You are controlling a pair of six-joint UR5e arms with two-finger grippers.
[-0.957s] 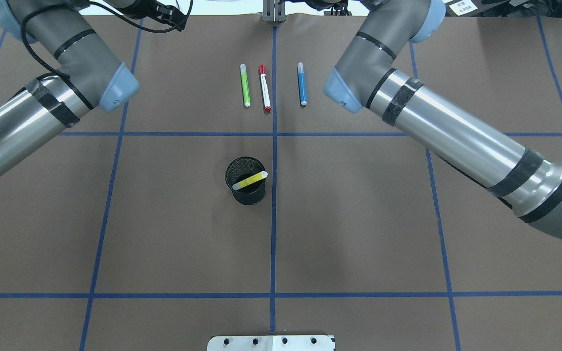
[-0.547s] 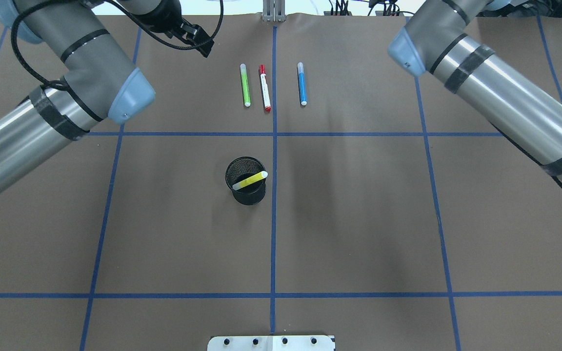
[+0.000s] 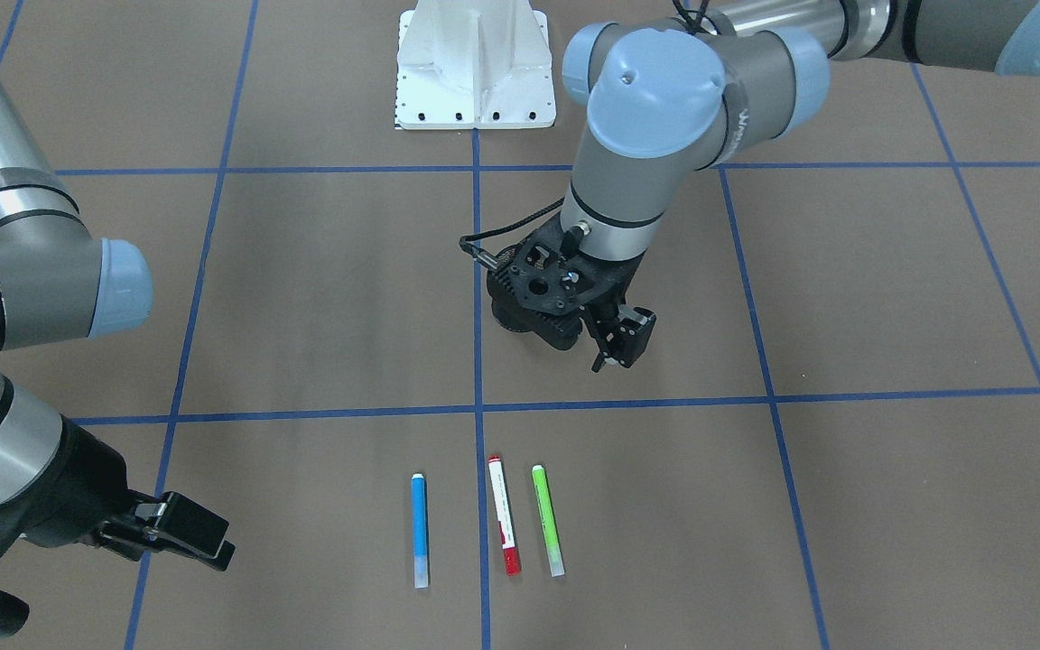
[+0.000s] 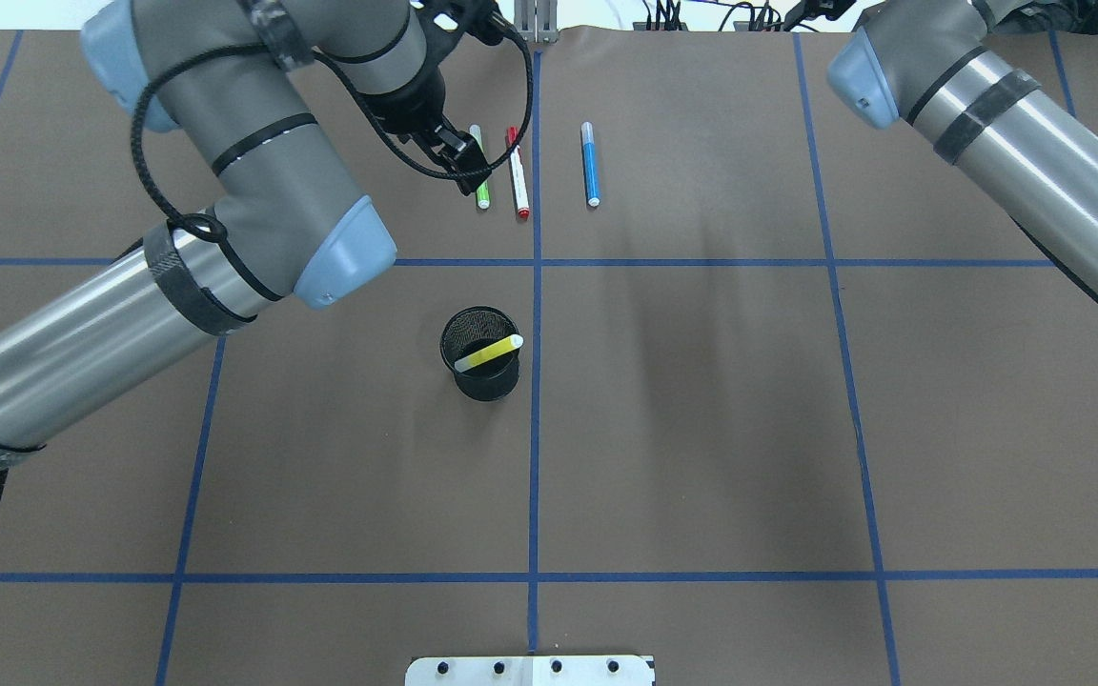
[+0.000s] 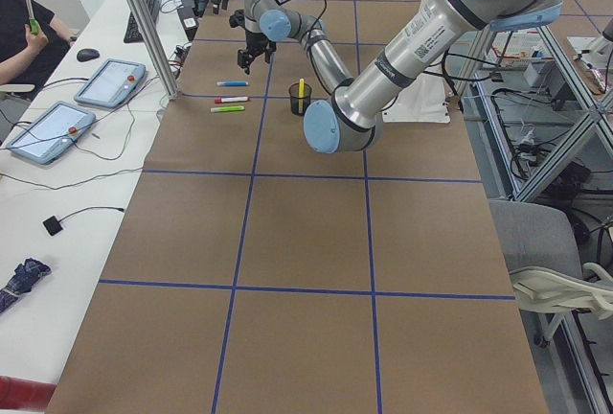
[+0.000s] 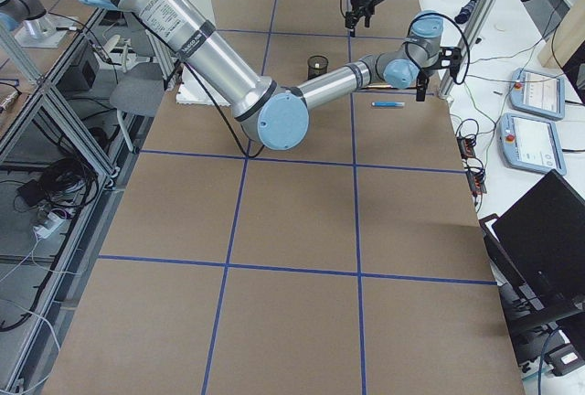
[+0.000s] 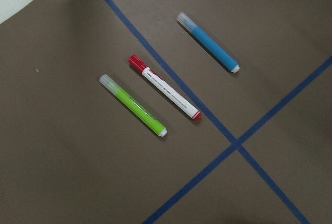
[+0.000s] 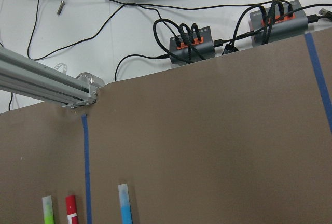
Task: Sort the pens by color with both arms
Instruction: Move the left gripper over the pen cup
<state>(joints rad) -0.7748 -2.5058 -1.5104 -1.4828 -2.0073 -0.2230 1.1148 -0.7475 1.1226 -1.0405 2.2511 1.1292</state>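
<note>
1. Yellow pen (image 4: 489, 353): leaning in mesh cup (image 4: 484, 383), nearest the robot.
2. Left gripper (image 3: 615, 359), fully open: over the robot-side end of light green pen (image 3: 548, 520); clearly the nearer arm.
3. Green, red-capped pen (image 3: 503, 515), blue pen (image 3: 419, 531): flat, parallel, long axes pointing away from robot.
4. Right gripper (image 3: 218, 549), likewise fully open: well apart, beyond blue.

Green pen (image 4: 482, 197) partly hidden by left claw (image 4: 471, 177) overhead
</note>
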